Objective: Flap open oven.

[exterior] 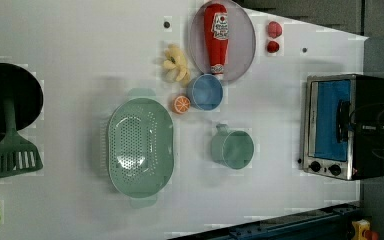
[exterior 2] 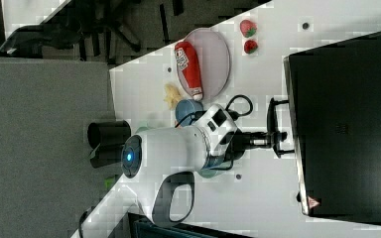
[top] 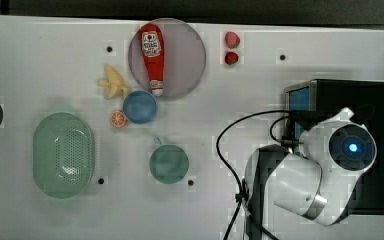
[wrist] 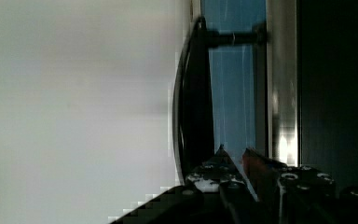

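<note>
Scanning the top view from its left, you meet a pale green perforated plastic colander (top: pixel 63 154), a peeled yellow banana (top: pixel 113 82), an orange half (top: pixel 118 119), a round blue bowl (top: pixel 140 106), a red ketchup bottle (top: pixel 152 57) lying on a round grey plate (top: pixel 187 60), a green mug (top: pixel 169 163) and two red strawberries (top: pixel 231 49). Farthest to the top view's right, on the white table (top: pixel 40 60), stands the boxy toaster oven with black top, silver frame and blue glass door (top: pixel 330 95); its door looks shut against the frame. In the right view you see the white arm's black gripper (exterior 2: pixel 279 137) at the oven's black bar handle (exterior 2: pixel 272 126). Its fingers stand only narrowly apart, at the handle; you cannot tell whether they pinch it.
</note>
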